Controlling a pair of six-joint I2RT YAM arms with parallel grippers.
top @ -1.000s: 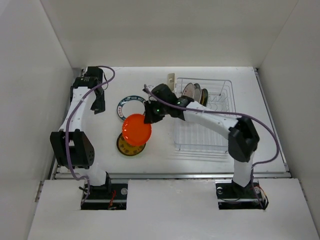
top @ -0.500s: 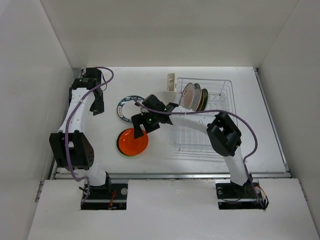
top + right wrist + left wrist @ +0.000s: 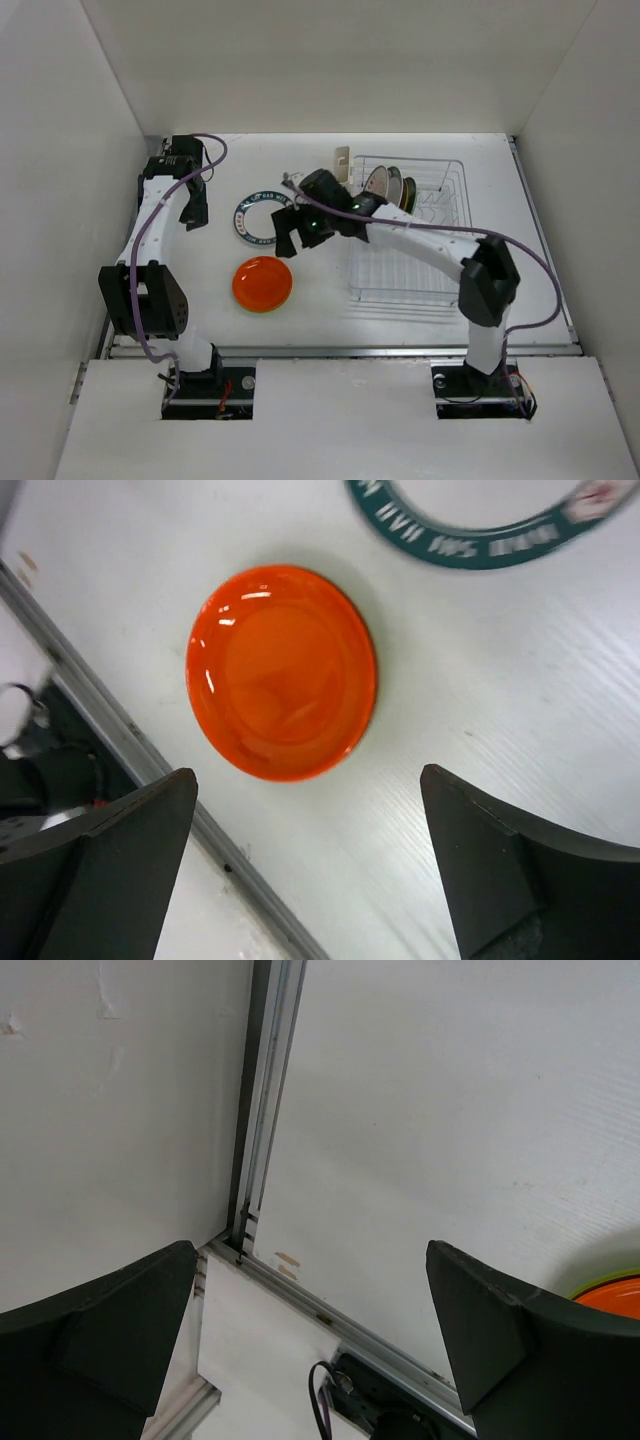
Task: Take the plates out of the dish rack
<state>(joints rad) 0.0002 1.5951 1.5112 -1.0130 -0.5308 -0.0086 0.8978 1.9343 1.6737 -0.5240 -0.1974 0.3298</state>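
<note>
Jaws of the right pincer (image 3: 310,875) spread wide, gripping nothing, hovering above the flat white table (image 3: 320,300). Directly below, framed between the two dark fingers (image 3: 110,860) in the right wrist view: round, glossy orange-red plate (image 3: 282,672), lying flat and face up, clear of both fingers.

Seen from above, same plate just nearward and leftward of the pincer, close to the table's front edge. On the pincer's far-left side: round white plate with dark teal rim (image 3: 252,212) and white lettering, flat on the table, partly hidden by the pincer, apart from the orange-red plate.

Rightward, along the arm: large rectangular clear wire-grid dish rack (image 3: 400,292), with small cream cup holder (image 3: 342,160) at its far-left corner. Standing on edge close together in the rack's far-left slots: a few round upright plates (image 3: 379,184), the leftmost pale-faced, the others darker and too small to tell apart.

Far off at the table's left edge, toward the far side: left pincer (image 3: 310,1340), likewise spread wide and empty, well apart from every plate. Only a sliver of the orange-red plate at the lower right edge of its wrist view.
</note>
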